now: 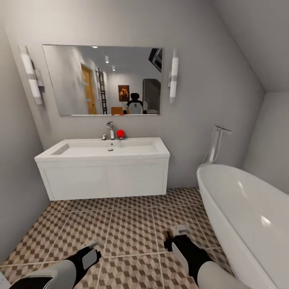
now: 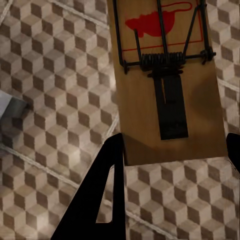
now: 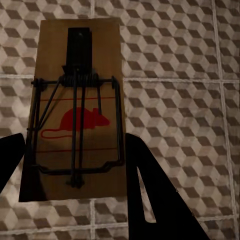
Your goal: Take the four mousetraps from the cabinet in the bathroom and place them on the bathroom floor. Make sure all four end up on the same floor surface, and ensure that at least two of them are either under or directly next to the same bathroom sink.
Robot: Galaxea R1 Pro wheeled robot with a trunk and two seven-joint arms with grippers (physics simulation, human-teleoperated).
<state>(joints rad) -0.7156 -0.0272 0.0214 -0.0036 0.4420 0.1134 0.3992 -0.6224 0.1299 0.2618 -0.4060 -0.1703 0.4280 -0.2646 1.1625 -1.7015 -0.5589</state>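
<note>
The white sink (image 1: 108, 149) with its chrome tap (image 1: 110, 130) sits on a wall-hung vanity straight ahead, above the cube-patterned bathroom floor (image 1: 132, 228). My left gripper (image 1: 91, 252) hangs low over the tiles, shut on a wooden mousetrap (image 2: 170, 90) with a red mouse print, held between its black fingers (image 2: 102, 195). My right gripper (image 1: 177, 237) is also low over the floor, shut on a second mousetrap (image 3: 75, 110), its fingers (image 3: 150, 195) on either side of the board. The cabinet is in view under the sink.
A white oval bathtub (image 1: 253, 224) fills the right side, with a standing tap (image 1: 216, 144) behind it. A small red object (image 1: 120, 133) rests on the sink's back edge. A mirror (image 1: 104, 80) hangs above. Walls close in on the left and right.
</note>
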